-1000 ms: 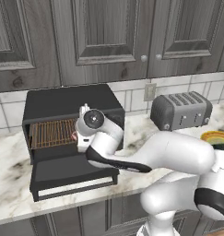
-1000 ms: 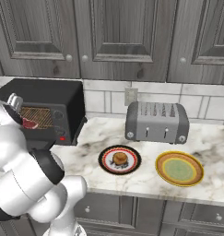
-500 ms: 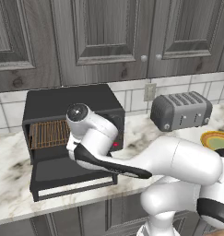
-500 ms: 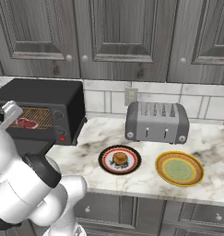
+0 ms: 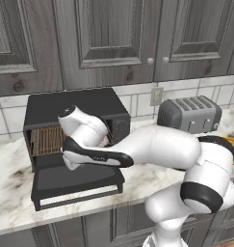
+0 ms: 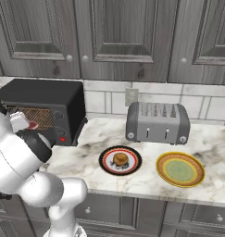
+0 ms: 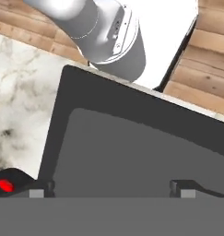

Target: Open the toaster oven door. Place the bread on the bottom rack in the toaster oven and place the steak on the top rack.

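Observation:
The black toaster oven (image 5: 80, 108) (image 6: 44, 99) stands at the counter's left. The toaster oven door (image 5: 75, 179) (image 7: 132, 152) lies folded down flat. Copper wire grids (image 5: 47, 140) (image 6: 37, 115) show in the opening; I cannot tell the top rack from the bottom rack. A bit of the red steak (image 6: 33, 125) shows inside on a grid, behind my hand. The bread (image 6: 121, 159) sits on a dark red-rimmed plate (image 6: 106, 163) to the oven's right. My gripper (image 7: 111, 189) hangs over the door glass, open and empty. My wrist (image 5: 82, 126) is in front of the opening.
A silver slot toaster (image 6: 158, 122) (image 5: 188, 115) stands against the tiled wall. A yellow-green plate (image 6: 180, 169) lies to the right of the bread's plate. The oven's red light (image 7: 5, 185) (image 6: 62, 139) glows on its panel. Grey cabinets hang above the counter.
My hand has drawn back out of the oven opening, moved left and turned down over the flat door. The steak stays inside. The gripper has stayed open.

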